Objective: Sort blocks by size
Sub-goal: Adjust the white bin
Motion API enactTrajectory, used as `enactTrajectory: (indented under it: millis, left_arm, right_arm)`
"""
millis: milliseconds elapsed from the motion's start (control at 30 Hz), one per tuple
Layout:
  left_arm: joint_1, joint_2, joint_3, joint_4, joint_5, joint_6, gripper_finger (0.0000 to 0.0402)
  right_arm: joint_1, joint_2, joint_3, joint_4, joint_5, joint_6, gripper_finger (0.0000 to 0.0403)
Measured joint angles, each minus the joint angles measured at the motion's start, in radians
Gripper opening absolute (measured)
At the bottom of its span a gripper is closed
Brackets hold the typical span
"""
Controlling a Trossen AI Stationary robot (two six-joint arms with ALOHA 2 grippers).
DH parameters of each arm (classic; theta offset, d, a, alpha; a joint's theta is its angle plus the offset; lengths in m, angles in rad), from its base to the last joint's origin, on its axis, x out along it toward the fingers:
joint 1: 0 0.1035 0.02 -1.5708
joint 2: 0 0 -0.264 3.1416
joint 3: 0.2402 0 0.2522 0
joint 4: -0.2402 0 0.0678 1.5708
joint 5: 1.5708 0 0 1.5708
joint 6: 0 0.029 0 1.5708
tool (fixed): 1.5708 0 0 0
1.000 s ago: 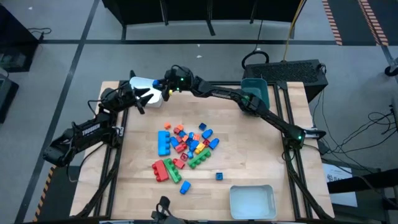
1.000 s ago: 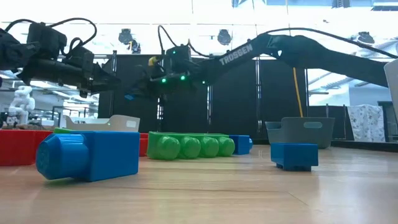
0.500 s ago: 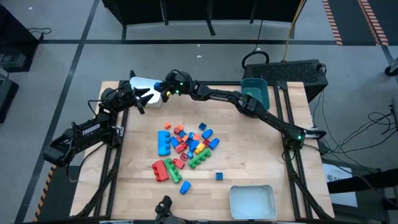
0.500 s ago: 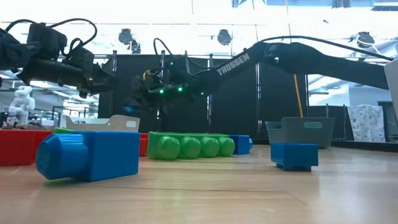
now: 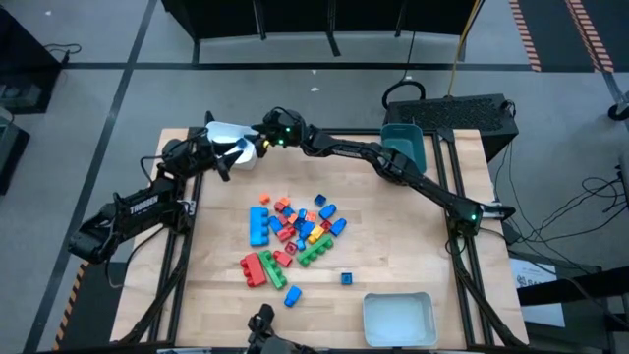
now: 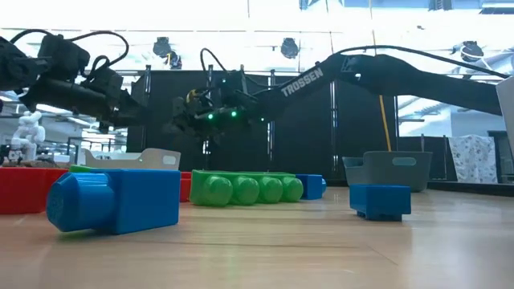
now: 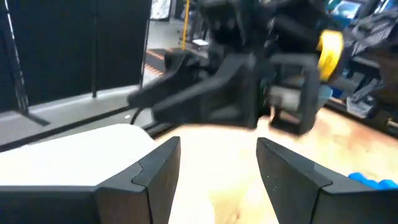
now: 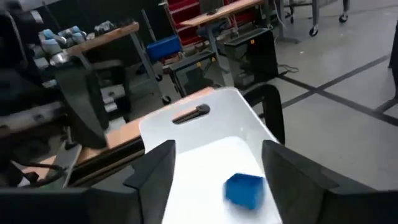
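The blocks (image 5: 295, 231) lie in a loose pile at the table's middle, with a few strays (image 5: 346, 278) nearer the front. A white tray (image 5: 224, 131) stands at the far left. My right gripper (image 5: 256, 143) hangs open over it (image 8: 217, 149). A small blue block (image 8: 244, 188) lies in the tray below the fingers. My left gripper (image 5: 228, 157) is open and empty (image 7: 217, 146) at the tray's near side, above the tray wall (image 7: 68, 158).
A teal tray (image 5: 403, 146) stands at the far right and a pale tray (image 5: 398, 320) at the near right. In the low view a big blue brick (image 6: 112, 201), a green bar (image 6: 245, 189) and a small blue block (image 6: 380, 201) lie close to the front.
My right gripper has gone a little toward the table's left edge and down over the white tray. The small blue block that showed at its fingertips has dropped away from them and now lies in the tray.
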Motion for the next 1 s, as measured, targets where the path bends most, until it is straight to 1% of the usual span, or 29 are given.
enactTrajectory:
  millis: [33,100,200,267,300,333,467,533,567,600,733,833,933,1000]
  left_arm:
    - [0.000,0.000,0.000,-0.010,-0.015,0.003,0.0212]
    - [0.000,0.000,0.000,-0.040,-0.078,0.005,0.0212]
    - [0.000,0.004,0.000,-0.114,-0.200,0.063,0.0208]
    - [-0.003,0.004,0.000,-0.178,-0.270,0.113,0.0193]
    - [-0.008,0.006,0.000,-0.194,-0.288,0.135,0.0180]
    - [-0.014,0.006,0.000,-0.200,-0.297,0.146,0.0164]
    - [-0.045,0.009,0.000,-0.198,-0.328,0.153,0.0083]
    - [-0.064,0.010,0.000,-0.196,-0.330,0.137,0.0037]
    - [-0.076,0.013,0.000,-0.198,-0.330,0.118,0.0019]
    - [-0.089,0.015,0.000,-0.199,-0.330,0.091,0.0010]
    - [-0.144,0.039,0.000,-0.206,-0.346,0.028,0.0004]
    - [-0.183,0.067,0.000,-0.214,-0.407,0.023,0.0003]
    - [-0.215,0.099,0.000,-0.203,-0.488,-0.005,0.0003]
    - [-0.236,0.123,0.000,-0.176,-0.499,-0.038,0.0003]
  right_arm:
    - [0.001,-0.006,0.001,-0.023,0.003,-0.004,0.0201]
    - [0.002,-0.028,0.002,-0.108,0.035,-0.015,0.0174]
    - [0.009,-0.064,0.000,-0.231,0.107,-0.087,0.0110]
    - [0.016,-0.102,0.000,-0.298,0.126,-0.146,0.0055]
    - [0.019,-0.130,0.000,-0.335,0.131,-0.182,0.0030]
    - [0.021,-0.162,0.000,-0.370,0.131,-0.217,0.0015]
    - [0.040,-0.324,0.002,-0.517,0.169,-0.314,0.0013]
    - [0.054,-0.398,0.003,-0.595,0.216,-0.386,0.0006]
    - [0.061,-0.434,0.003,-0.632,0.241,-0.422,0.0003]
    - [0.069,-0.468,0.002,-0.669,0.267,-0.456,0.0002]
    - [0.103,-0.615,-0.001,-0.757,0.387,-0.548,0.0002]
    - [0.121,-0.712,0.004,-0.790,0.459,-0.592,0.0001]
    - [0.137,-0.773,0.003,-0.839,0.496,-0.602,0.0001]
    - [0.151,-0.800,0.000,-0.867,0.495,-0.603,0.0001]
